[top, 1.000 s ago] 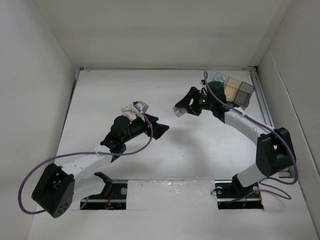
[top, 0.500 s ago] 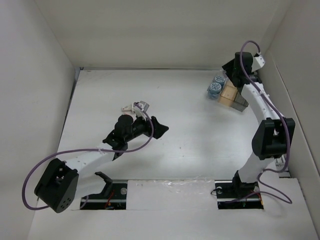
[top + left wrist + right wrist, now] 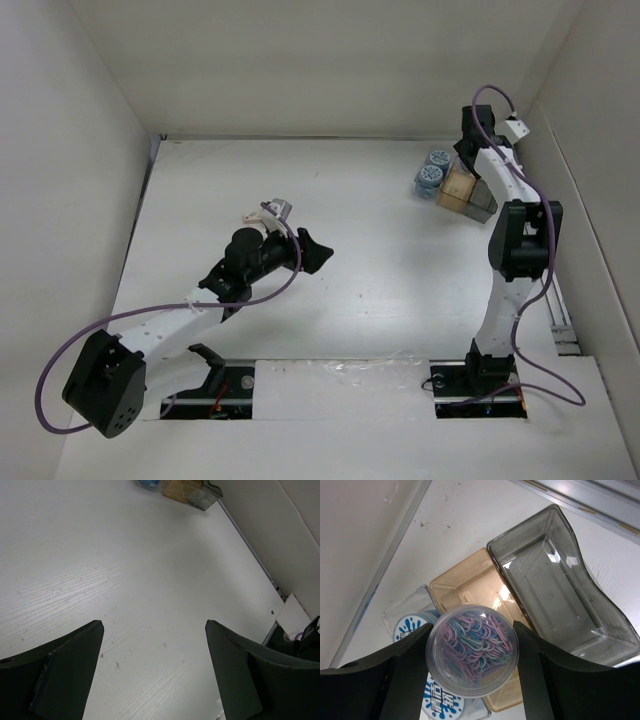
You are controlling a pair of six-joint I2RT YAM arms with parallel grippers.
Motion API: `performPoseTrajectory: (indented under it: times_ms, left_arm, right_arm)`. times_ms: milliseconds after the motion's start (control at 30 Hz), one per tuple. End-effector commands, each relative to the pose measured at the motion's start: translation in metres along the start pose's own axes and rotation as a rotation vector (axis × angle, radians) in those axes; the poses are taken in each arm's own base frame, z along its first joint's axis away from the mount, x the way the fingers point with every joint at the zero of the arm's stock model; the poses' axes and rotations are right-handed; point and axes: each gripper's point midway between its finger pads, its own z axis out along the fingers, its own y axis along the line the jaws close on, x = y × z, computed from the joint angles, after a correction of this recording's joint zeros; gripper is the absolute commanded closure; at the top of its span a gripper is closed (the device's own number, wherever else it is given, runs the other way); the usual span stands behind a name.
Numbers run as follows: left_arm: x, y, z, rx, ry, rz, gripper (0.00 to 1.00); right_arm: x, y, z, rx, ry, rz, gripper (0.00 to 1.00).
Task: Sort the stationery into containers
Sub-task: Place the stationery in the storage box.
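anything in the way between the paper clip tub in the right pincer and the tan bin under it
Nothing visible. The paper clip tub, held in the right pincer, hangs over the open tan bin, whose visible part is bare. The blue rolls sit in the clear bin beside it, not in the path.

A flat white table (image 3: 380, 290) fills the middle. Plain white walls stand around it: a back wall (image 3: 330, 60) at 12 o'clock, a side wall (image 3: 60, 200) at 9 o'clock and another wall (image 3: 595, 130) at 3 o'clock. A thin metal rail (image 3: 600, 500) runs along the table's 3 o'clock edge. The light is soft.
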Motion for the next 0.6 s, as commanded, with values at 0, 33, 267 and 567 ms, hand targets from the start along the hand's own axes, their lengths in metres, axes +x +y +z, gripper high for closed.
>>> performPoseTrajectory:
  times_ms: [0, 33, 267, 567]
  left_arm:
    - [-0.020, -0.015, 0.000, 0.038, -0.044, -0.003, 0.20]
    - [-0.020, -0.015, 0.000, 0.038, -0.044, -0.003, 0.20]
    - [-0.025, -0.017, -0.001, 0.046, -0.059, 0.001, 0.20]
    - [-0.025, -0.017, -0.001, 0.046, -0.059, 0.001, 0.20]
  right_arm:
    - [-0.032, 0.017, -0.012, -0.017, -0.081, 0.014, 0.54]
    - [-0.032, 0.016, -0.009, -0.006, -0.088, 0.004, 0.53]
    - [-0.015, 0.013, 0.014, 0.046, -0.070, -0.052, 0.51]
    - [-0.005, 0.008, 0.022, 0.055, -0.062, -0.070, 0.49]
